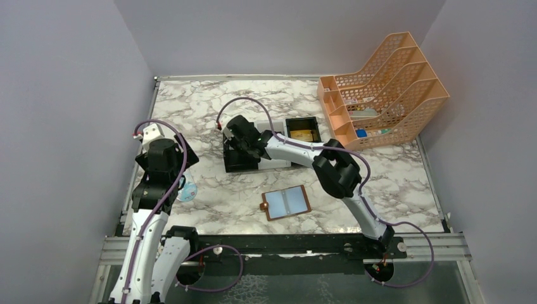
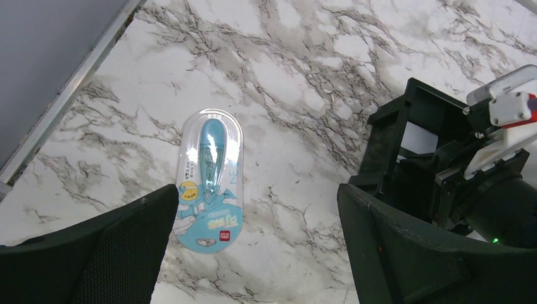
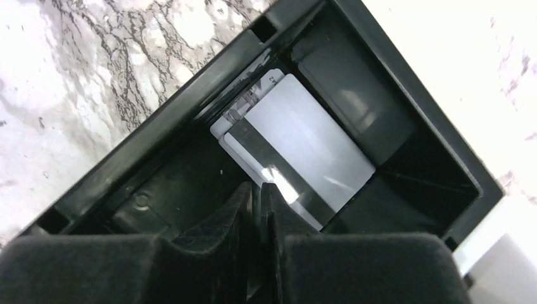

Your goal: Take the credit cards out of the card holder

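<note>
The right gripper (image 3: 258, 190) hangs inside a black compartment of the tray (image 3: 145, 152), its two padded fingers drawn almost together. Only a thin slit shows between them, and nothing can be seen in it. Just beyond the fingertips a grey card (image 3: 304, 152) with a dark stripe lies tilted in the bottom of that compartment, one long edge up against a rounded inner wall. Whether the card's near edge touches the fingertips cannot be told from the wrist view.

From above, this is the left-hand black section of a three-part tray. A white section sits in the middle, and the right-hand black section holds the gold-tan card (image 1: 303, 135), lying flat. The right arm stretches across the marble table (image 1: 209, 107) from its base at the near edge to reach the tray.

The card holder (image 1: 287, 202) lies open and flat on the table, nearer the arms than the tray and well apart from it. Its pale blue inner pockets face up, and the brown snap tab sticks out on its left side (no card can be seen in the pockets from this height).

At the left, the left gripper (image 2: 256, 196) hovers with its jaws spread wide and nothing in them. It is above a clear blister pack (image 2: 211, 177) holding a blue item, which lies flat on the marble. An orange mesh file rack (image 1: 380, 88) stands at the far right corner of the table.
</note>
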You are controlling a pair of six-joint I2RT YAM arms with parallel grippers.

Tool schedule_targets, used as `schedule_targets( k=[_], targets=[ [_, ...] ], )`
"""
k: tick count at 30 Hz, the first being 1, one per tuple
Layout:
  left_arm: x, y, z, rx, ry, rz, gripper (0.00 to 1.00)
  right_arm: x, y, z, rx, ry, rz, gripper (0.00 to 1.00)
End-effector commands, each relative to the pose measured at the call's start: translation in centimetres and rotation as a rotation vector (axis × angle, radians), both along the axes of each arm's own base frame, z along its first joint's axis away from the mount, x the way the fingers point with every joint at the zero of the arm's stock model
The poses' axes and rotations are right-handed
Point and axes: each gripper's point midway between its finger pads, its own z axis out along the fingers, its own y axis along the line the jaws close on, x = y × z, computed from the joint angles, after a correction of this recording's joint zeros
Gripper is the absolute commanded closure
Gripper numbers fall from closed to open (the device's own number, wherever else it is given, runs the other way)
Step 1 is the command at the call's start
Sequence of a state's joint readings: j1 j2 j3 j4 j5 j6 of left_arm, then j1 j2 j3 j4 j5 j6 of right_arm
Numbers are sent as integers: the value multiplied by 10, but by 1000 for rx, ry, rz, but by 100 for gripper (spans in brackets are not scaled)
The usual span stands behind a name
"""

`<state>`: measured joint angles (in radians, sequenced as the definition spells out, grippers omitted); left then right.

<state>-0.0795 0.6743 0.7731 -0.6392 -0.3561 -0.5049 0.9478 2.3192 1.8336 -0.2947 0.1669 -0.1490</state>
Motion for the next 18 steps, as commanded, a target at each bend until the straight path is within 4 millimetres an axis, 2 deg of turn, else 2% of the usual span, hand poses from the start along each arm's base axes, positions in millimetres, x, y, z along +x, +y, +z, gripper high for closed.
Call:
schedule_targets(
  k=[1, 10, 18],
  targets=[
    [-1, 0, 5, -3, -20, -7, 1, -11, 3, 11, 124, 149, -141, 91],
    [0, 0, 3, -2, -15, -9, 1, -19, 17, -9, 167, 246, -157, 96],
    [0, 0, 4, -2, -16, -9, 1, -14, 9, -26, 107, 240, -212, 97]
  ],
)
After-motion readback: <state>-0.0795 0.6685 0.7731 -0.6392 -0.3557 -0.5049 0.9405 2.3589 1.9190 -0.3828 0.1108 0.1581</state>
